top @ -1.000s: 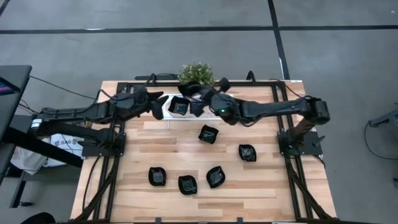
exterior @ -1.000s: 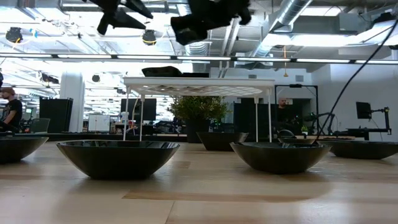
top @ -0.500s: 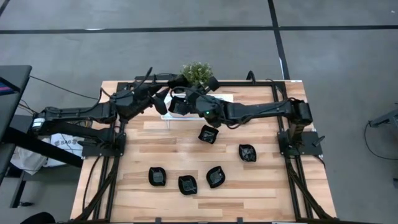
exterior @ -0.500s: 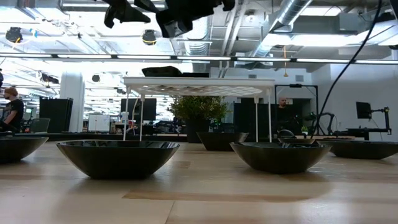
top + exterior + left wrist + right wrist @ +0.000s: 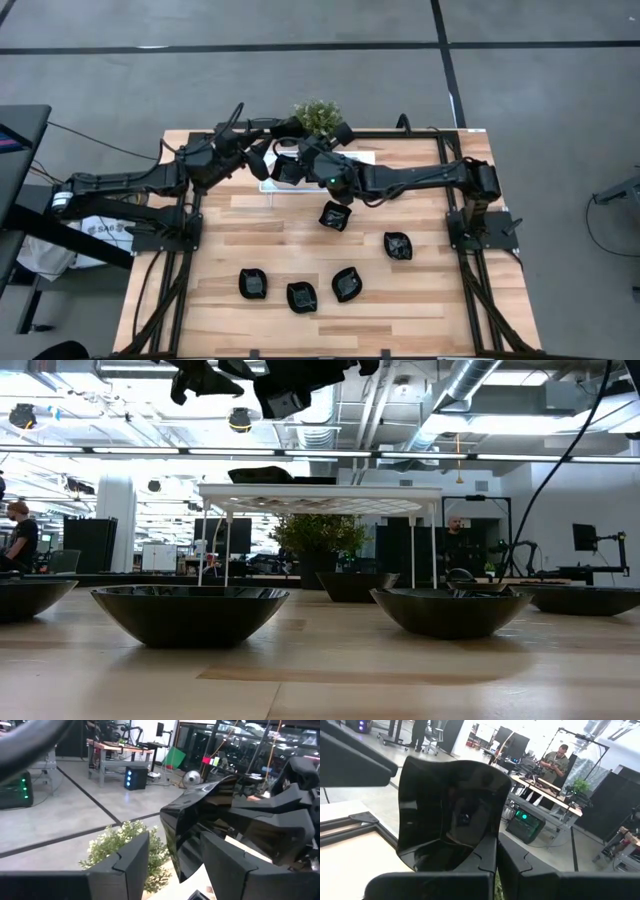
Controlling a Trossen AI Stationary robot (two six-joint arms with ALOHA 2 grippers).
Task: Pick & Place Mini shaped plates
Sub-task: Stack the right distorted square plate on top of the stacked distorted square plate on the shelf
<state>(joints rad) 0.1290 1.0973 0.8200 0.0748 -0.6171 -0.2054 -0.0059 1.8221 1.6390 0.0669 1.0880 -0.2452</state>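
Pinching a glossy black mini plate [image 5: 451,815] by its rim above the white tray [image 5: 352,158], the right gripper [image 5: 496,856] shows the way with hard, slick, likely brittle dishes (the left gripper [image 5: 175,860] waits spread nearby).

Potted plant [image 5: 318,116] at table's [image 5: 420,300] far edge, tray [image 5: 268,178] just before it, five mini plates [image 5: 335,215] spread nearer on table, both grippers [image 5: 262,160] [image 5: 300,160] above tray
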